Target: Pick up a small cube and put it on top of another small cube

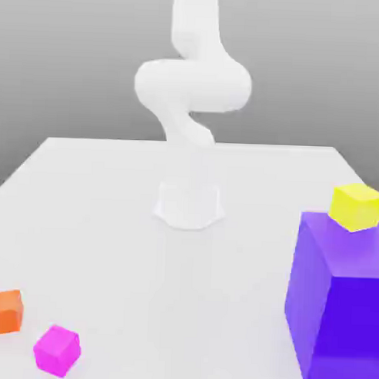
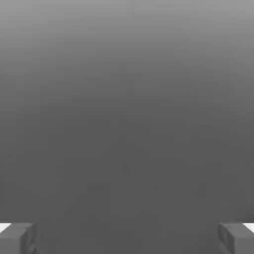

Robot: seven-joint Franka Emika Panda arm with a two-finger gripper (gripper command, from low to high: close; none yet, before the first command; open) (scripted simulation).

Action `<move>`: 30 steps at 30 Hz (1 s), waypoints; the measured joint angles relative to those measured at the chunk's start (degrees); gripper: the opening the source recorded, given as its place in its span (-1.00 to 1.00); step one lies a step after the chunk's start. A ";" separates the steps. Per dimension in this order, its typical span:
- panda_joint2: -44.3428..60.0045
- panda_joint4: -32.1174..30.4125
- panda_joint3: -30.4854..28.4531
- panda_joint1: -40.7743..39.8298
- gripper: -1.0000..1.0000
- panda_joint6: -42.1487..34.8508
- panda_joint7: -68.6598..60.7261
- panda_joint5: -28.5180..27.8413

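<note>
Three small cubes lie in the exterior view. An orange cube (image 1: 4, 311) and a magenta cube (image 1: 57, 349) sit close together on the white table near its front edge, at the exterior view's left. At the exterior view's right a yellow cube (image 1: 356, 206) rests on the top of a big purple block (image 1: 338, 313). In the hand view my gripper (image 2: 127, 239) is open. Its grey fingertips (image 2: 17, 239) stand far apart with nothing between them, in front of plain grey background. None of the cubes is near the fingers.
The white arm (image 1: 192, 85) rises from its round base (image 1: 189, 204) at the middle of the white table (image 1: 107, 220). The tall purple block takes up the front right corner. Bare tabletop stretches between the base and the two cubes at the left.
</note>
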 joint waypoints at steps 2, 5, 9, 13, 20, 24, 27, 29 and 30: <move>4.41 -0.42 -1.57 0.10 0.00 1.56 -0.79 0.73; 10.70 -1.01 -3.74 0.12 0.00 3.77 -2.05 1.94; 19.01 -1.79 -6.42 -0.08 0.00 6.68 -3.86 3.76; 27.34 -2.56 -8.77 -0.62 0.00 9.56 -5.81 5.78; 41.89 -3.91 -11.29 -3.71 0.00 14.63 -9.00 9.01; 50.05 -4.73 -12.03 -5.36 0.00 17.62 -10.05 9.76; 56.06 -5.36 -12.96 -6.65 0.00 19.94 -10.35 9.64; 60.17 -4.90 -11.92 -7.98 0.00 22.54 -11.29 10.75; 62.25 -4.50 -11.11 -8.69 0.00 24.03 -12.00 11.67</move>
